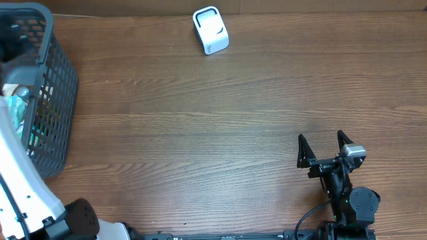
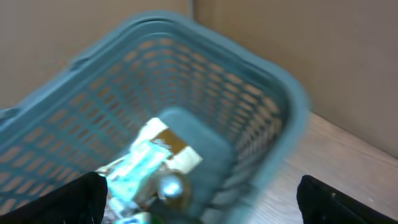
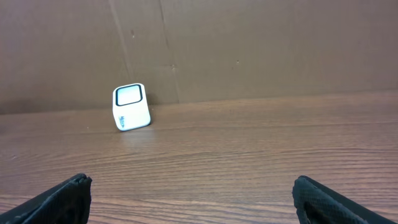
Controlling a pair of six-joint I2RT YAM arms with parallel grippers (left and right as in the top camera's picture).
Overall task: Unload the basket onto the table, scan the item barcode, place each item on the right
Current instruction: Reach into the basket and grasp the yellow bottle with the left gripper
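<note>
Brown wood table (image 1: pixel 200 133), plain brown board wall behind. Grey basket (image 1: pixel 57 87) sits at the table's left edge. White scanner (image 1: pixel 211 30) stands at the far edge, well apart from the basket.

Progress: 0 steps done as far as the views show. The item (image 2: pixel 155 165) lies in the basket bottom among other packets and has not been lifted. Judged left to do: grasp it, lift it out, carry it to the scanner, turn the barcode to the window.

Left gripper (image 2: pixel 205 202) hovers above the basket's open top, fingers spread wide at both frame edges, nothing between them. Right gripper (image 1: pixel 320 137) is low at the near right of the table, fingers also spread wide and empty, aimed toward the scanner.

Item orientation: the left wrist view is blurred. It looks like a teal-white packet with a tan end, long axis running diagonally from lower left to upper right in that view. Cannot tell where the barcode is.

Scanner: its dark window faces the near side and tilts slightly up. The body is turned slightly off square to the table edge.
</note>
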